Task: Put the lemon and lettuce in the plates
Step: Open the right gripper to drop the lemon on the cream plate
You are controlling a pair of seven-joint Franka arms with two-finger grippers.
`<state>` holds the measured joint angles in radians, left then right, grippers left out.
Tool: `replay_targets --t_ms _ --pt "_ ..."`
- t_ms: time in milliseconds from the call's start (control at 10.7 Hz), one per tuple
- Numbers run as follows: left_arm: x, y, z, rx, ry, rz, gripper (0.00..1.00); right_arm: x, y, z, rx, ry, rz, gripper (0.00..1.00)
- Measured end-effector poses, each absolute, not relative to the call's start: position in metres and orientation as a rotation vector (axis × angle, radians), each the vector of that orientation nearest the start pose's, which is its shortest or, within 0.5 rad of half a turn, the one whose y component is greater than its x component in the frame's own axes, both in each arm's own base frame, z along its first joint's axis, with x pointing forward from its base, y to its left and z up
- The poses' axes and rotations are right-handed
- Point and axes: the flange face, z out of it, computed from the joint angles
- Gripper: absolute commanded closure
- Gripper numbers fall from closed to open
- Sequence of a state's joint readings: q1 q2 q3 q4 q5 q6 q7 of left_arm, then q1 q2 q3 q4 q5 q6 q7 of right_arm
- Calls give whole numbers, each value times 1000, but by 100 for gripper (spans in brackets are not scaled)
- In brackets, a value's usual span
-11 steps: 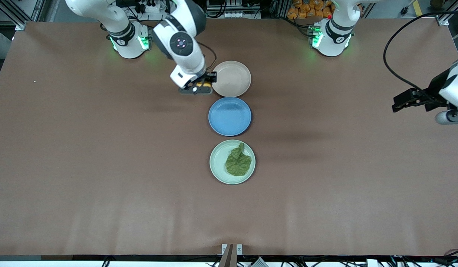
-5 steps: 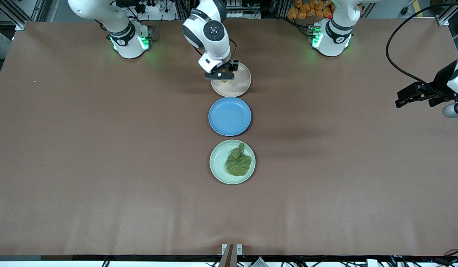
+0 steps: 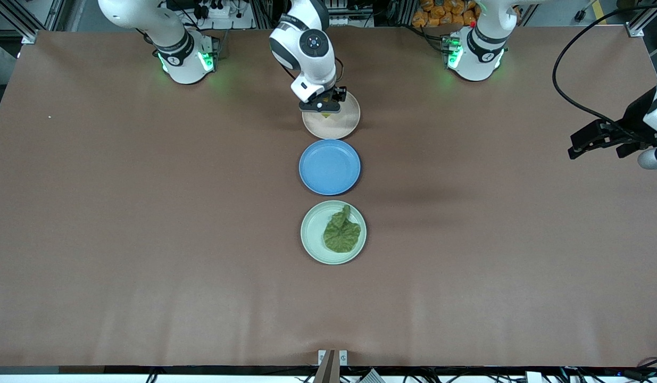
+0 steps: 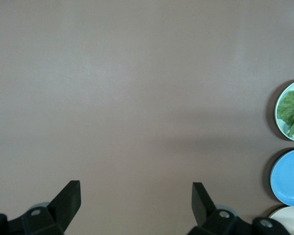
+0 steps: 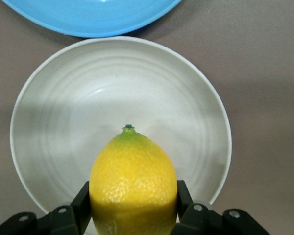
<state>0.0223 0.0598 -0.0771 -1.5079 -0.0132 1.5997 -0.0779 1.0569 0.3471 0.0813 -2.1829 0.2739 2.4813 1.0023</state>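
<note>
My right gripper is shut on the yellow lemon and holds it just above the beige-pink plate, over the part toward the robots' bases. In the right wrist view the plate lies under the lemon, which fills the gap between the fingers. The dark green lettuce lies in the pale mint green plate, nearest the front camera. My left gripper is open and empty, raised at the left arm's end of the table. Its wrist view shows the lettuce at the edge.
A blue plate sits empty between the beige-pink and the mint green plate. It also shows in the left wrist view and the right wrist view. The three plates form a line down the table's middle on the brown cloth.
My right gripper has carried the lemon from beside the beige-pink plate to over it. The left gripper has shifted slightly at its end of the table.
</note>
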Motion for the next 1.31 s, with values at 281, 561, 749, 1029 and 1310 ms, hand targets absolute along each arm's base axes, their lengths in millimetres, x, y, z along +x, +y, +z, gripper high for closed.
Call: replay_targets --t_ms 281,561,749,1029,1310 --pt "574 -42 626 -3163 -7 -65 0 235 506 222 -3077 140 295 0" --pt "572 -43 630 -3162 -5 -75 0 237 509 226 -3069 160 289 0" --pt "572 -43 630 -3162 -5 -74 0 238 509 226 -3068 183 288 0" --pt "572 -47 626 -3163 6 -62 0 268 502 233 -3048 266 243 0" --pt "572 -48 623 -3162 11 -51 0 332 475 248 -3016 392 169 0"
